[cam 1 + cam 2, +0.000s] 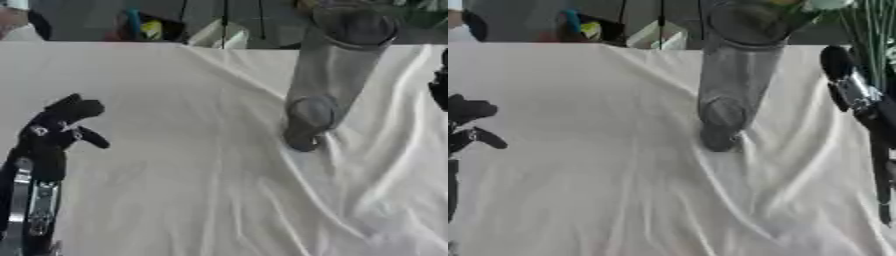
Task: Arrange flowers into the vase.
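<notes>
- While standing upright mid-surface on the rumpled white cloth (175,190), vase (328,85) sits clear, tall, mouth up, seemingly empty.
- Green flower stems (872,55) up at far right, just beside right arm; right hand (840,62) nearer the vase, fingers too dark to tell.
- Left hand (61,125) well apart at left, curled, holding nothing.

A wrinkled white cloth (201,200) covers the table — beyond its far edge, dim grey clutter (149,27).
</notes>
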Robot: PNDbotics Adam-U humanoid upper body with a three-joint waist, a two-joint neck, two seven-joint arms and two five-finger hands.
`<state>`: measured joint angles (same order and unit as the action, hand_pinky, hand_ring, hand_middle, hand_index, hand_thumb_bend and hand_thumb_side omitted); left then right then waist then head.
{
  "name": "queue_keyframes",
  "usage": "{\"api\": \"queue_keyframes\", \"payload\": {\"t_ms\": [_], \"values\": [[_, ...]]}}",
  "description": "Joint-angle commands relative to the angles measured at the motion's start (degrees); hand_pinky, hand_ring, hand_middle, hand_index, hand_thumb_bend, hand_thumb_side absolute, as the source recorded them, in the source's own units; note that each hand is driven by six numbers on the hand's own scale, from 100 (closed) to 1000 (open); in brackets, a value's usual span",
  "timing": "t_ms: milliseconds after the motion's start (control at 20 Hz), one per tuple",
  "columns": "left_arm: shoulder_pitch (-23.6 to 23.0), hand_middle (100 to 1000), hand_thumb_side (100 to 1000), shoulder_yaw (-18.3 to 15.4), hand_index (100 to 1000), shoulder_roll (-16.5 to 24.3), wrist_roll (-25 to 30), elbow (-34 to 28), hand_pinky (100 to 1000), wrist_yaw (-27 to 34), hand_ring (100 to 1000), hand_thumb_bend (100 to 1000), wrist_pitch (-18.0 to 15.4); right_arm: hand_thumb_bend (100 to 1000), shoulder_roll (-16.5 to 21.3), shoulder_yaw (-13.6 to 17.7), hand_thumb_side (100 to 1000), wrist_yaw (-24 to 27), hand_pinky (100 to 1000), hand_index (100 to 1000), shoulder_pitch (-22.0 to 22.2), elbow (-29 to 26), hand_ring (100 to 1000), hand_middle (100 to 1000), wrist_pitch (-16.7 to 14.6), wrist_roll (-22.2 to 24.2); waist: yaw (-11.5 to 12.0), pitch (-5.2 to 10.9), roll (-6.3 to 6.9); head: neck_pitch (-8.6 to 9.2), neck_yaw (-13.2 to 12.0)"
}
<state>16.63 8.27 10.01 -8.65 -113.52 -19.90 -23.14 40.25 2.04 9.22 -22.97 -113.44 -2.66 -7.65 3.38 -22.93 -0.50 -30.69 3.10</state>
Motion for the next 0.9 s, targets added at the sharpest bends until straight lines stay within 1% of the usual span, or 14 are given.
{"api": "queue_keyframes", "payload": {"t_ms": [50,300,400,550,750,900], "values": [[0.1,735,1000,0.0,899,0.7,0.0,-1.1,485,0.3,774,100,0.0,371,2.3,1.6,766,2.9,100,100,-1.5,-1.1,100,100,0.8,-0.8,-0.1,2.13,-0.34,0.63,0.1],[0.1,735,1000,0.1,900,0.6,0.2,-1.1,484,0.2,774,100,0.0,368,2.9,1.7,769,3.6,100,100,-2.9,-1.1,100,100,0.0,-1.8,0.3,1.73,-0.53,1.35,0.6],[0.2,735,1000,0.1,899,0.6,0.2,-1.1,484,0.1,775,100,0.0,364,3.1,1.7,767,4.1,100,100,-3.9,-1.1,100,100,-0.2,-3.0,0.4,1.71,-0.58,1.66,0.8],[0.2,736,1000,0.2,900,0.6,0.3,-1.1,484,0.2,775,100,0.1,363,3.4,1.7,766,5.4,100,100,-5.3,-1.1,100,100,0.2,-4.7,0.6,1.7,-0.69,2.21,1.1],[0.2,736,1000,0.2,900,0.5,0.4,-1.1,484,0.2,775,100,0.1,363,3.5,1.7,766,6.2,100,100,-5.8,-1.1,100,100,0.5,-5.4,0.6,1.69,-0.72,2.38,1.2],[0.1,736,1000,0.3,899,0.6,0.4,-1.1,484,0.3,772,100,0.0,338,3.5,2.3,760,7.8,100,100,-8.5,-1.1,100,100,0.6,-7.1,1.0,1.87,-0.63,3.39,2.2]]}}
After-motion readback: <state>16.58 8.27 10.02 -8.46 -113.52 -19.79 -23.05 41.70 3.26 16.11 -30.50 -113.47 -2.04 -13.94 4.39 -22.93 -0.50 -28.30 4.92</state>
